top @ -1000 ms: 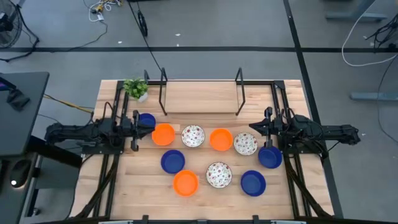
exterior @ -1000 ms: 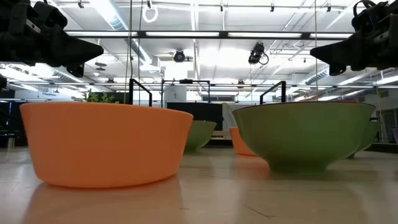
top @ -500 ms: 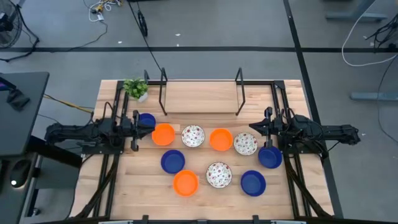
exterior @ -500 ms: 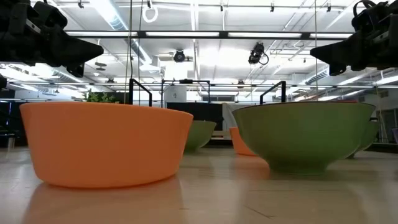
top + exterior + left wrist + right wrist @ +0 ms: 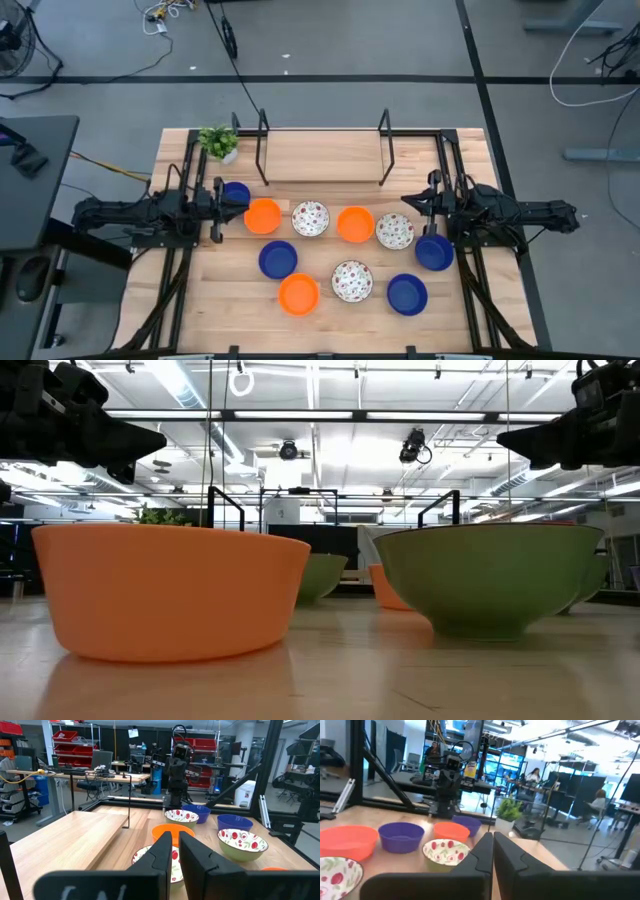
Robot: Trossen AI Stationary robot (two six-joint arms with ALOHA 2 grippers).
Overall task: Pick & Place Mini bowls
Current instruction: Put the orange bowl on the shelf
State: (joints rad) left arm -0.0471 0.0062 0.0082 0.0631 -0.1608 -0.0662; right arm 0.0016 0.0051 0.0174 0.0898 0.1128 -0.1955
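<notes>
Currently I see both claws narrow and empty: left claw (image 5: 218, 199) at frame left, right claw (image 5: 424, 208) at frame right. Mini bowls (image 5: 330, 248) sit mid-counter (image 5: 320, 165) between them.

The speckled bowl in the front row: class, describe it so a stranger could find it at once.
Start at the wooden table seen from above and go to the row of bowls farthest from the black racks. There the speckled bowl sits between an orange bowl and a blue bowl. It is the only white, red-speckled one in that row.
</notes>
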